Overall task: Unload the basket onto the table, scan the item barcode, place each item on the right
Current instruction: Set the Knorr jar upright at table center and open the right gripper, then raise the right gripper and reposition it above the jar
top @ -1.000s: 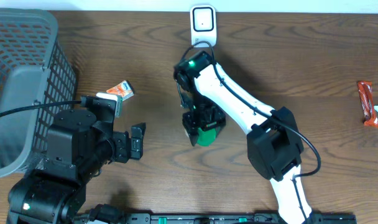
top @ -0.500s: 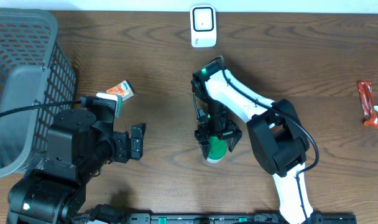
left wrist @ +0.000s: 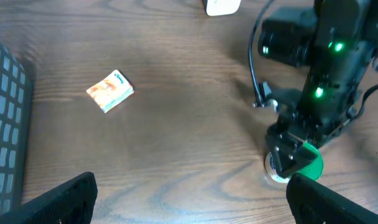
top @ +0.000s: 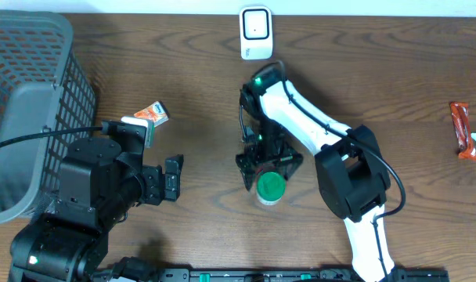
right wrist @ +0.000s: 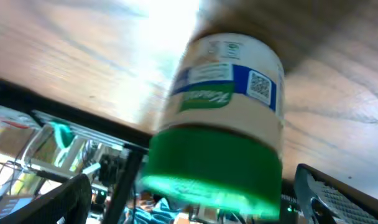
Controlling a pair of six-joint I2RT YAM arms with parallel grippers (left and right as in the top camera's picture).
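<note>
The item is a jar (top: 270, 188) with a green lid and a white-and-blue label. It stands upright on the table, lid up. My right gripper (top: 270, 166) hovers just above and behind it, open, with its fingers spread clear of the jar's sides. In the right wrist view the jar (right wrist: 223, 112) fills the middle, between the two parted fingers of the right gripper (right wrist: 198, 199). The white scanner (top: 254, 31) sits at the table's far edge. My left gripper (top: 173, 178) is open and empty at the left; its wrist view shows the jar (left wrist: 308, 167) at the lower right.
A small orange-and-white packet (top: 152, 114) lies left of centre. A grey mesh basket (top: 27, 94) fills the far left. A red snack wrapper (top: 460, 129) lies at the right edge. The left gripper (left wrist: 189, 202) looks over wood grain and the packet.
The right arm carried the jar from below the scanner toward the table's front, set it upright, opened its jaws and drew back a little. The left arm stayed still.
</note>
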